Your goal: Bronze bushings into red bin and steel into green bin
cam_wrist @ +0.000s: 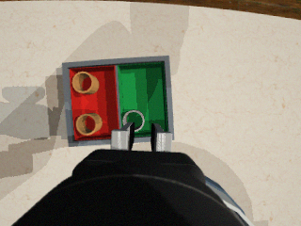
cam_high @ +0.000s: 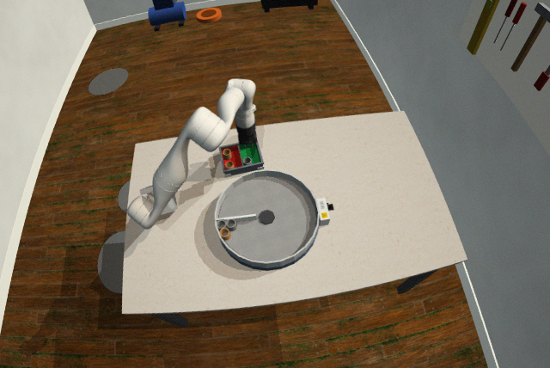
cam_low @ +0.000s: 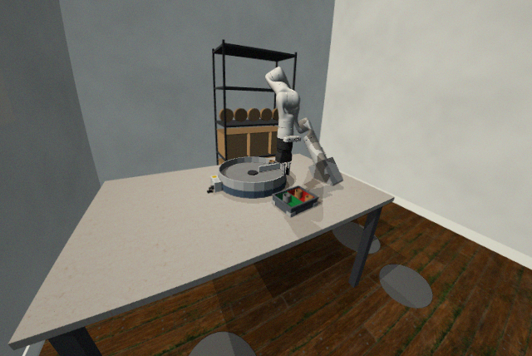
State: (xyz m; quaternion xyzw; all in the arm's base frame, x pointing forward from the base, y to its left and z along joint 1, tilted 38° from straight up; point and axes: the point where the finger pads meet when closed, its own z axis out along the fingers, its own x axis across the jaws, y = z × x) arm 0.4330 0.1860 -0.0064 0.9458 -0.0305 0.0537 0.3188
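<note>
My gripper (cam_wrist: pixel 142 133) (cam_low: pixel 286 169) is partly open with nothing between its fingers, above the near edge of the green bin (cam_wrist: pixel 141 87) (cam_high: pixel 255 153); in the top view its fingers are hidden. A steel bushing (cam_wrist: pixel 142 124) (cam_high: pixel 247 162) stands in the green bin, just beyond the left finger in the wrist view. Two bronze bushings (cam_wrist: pixel 94 85) (cam_wrist: pixel 98 124) are in the red bin (cam_wrist: pixel 101 103) (cam_high: pixel 235 157). On the turntable (cam_high: pixel 271 195) (cam_low: pixel 238 170), two steel bushings (cam_high: pixel 221 226) (cam_high: pixel 231 226) and a bronze bushing (cam_high: pixel 225 237) sit close together near the rim.
A pale bar (cam_high: pixel 240 217) (cam_low: pixel 269 167) runs across the turntable from the rim towards the dark hub (cam_high: pixel 266 217), beside the bushings. The turntable's raised wall stands close to the bins. A small white box (cam_high: pixel 323 211) (cam_low: pixel 215 182) is on its far side from the arm base.
</note>
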